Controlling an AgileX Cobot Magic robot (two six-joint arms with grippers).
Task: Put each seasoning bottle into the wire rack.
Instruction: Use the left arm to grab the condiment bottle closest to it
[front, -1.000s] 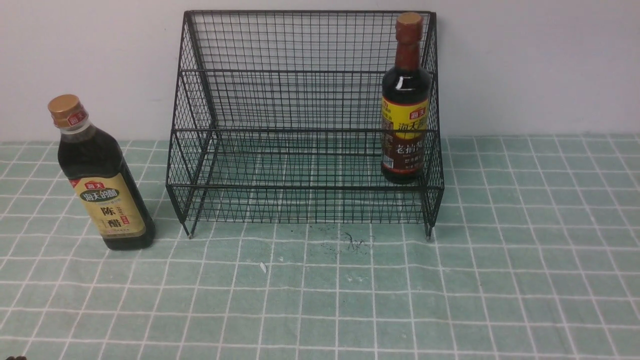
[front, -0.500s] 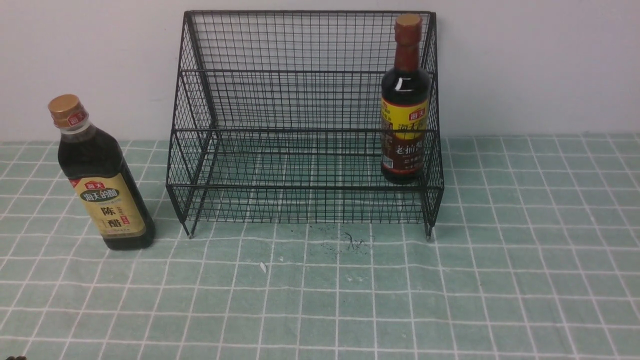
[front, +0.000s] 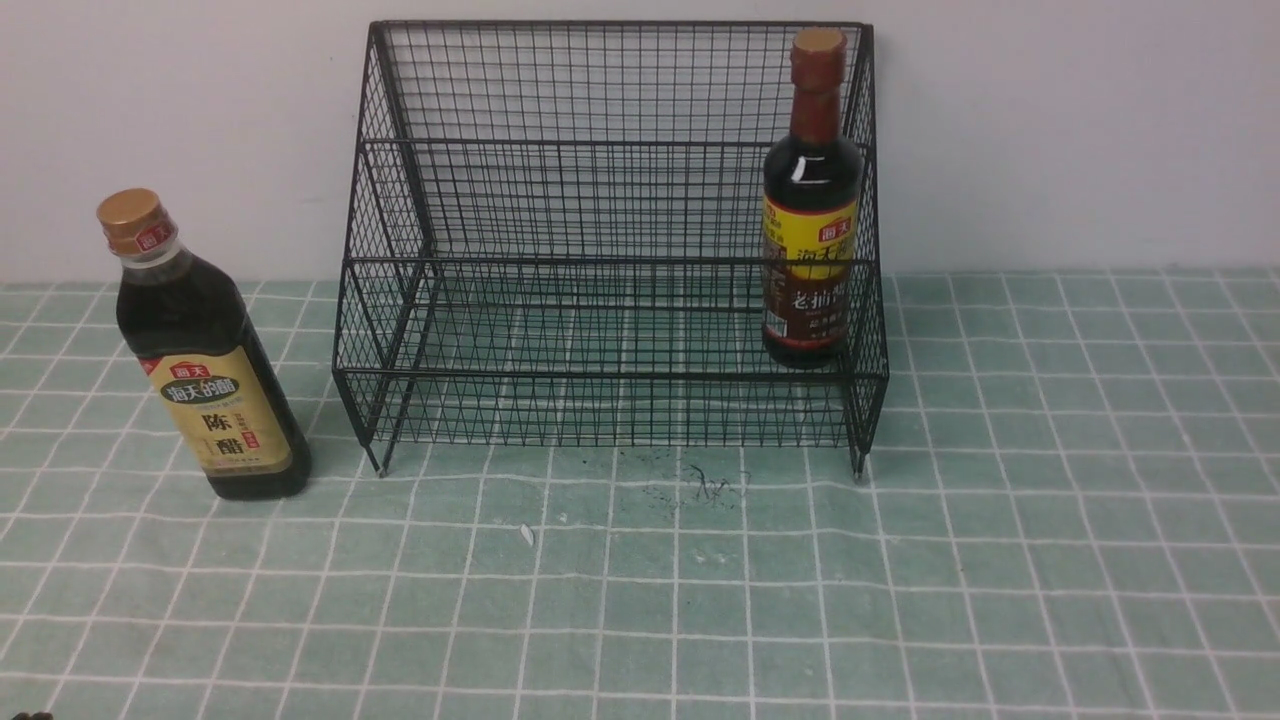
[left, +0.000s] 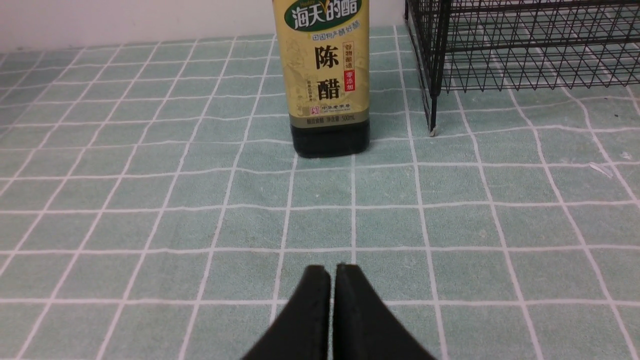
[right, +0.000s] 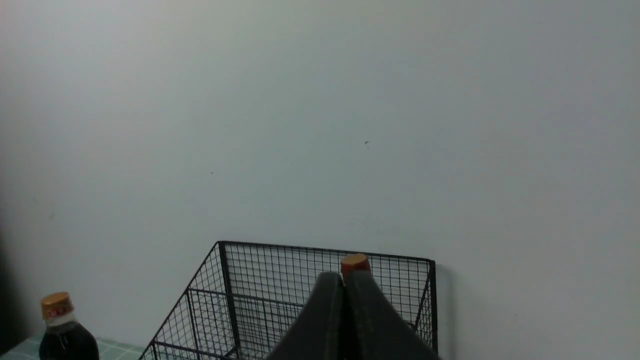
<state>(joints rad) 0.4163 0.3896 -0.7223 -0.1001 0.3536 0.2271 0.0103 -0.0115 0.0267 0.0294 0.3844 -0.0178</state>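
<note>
The black wire rack (front: 610, 260) stands against the wall. The slimmer brown-necked seasoning bottle (front: 810, 200) stands upright inside it at the right end. The broad bottle with gold cap and beige label (front: 200, 350) stands upright on the cloth, left of the rack. In the left wrist view my left gripper (left: 332, 270) is shut and empty, low over the cloth, some way short of that broad bottle (left: 327, 75). In the right wrist view my right gripper (right: 344, 277) is shut and empty, held well back from the rack (right: 280, 300); the brown bottle's cap (right: 355, 262) peeks past its tips. Neither gripper shows in the front view.
A green checked cloth (front: 700, 580) covers the table up to the pale wall (front: 1050, 130). A dark smudge (front: 700, 485) and a small white scrap (front: 526, 535) lie on the cloth in front of the rack. A rack foot (left: 432, 131) stands near the broad bottle.
</note>
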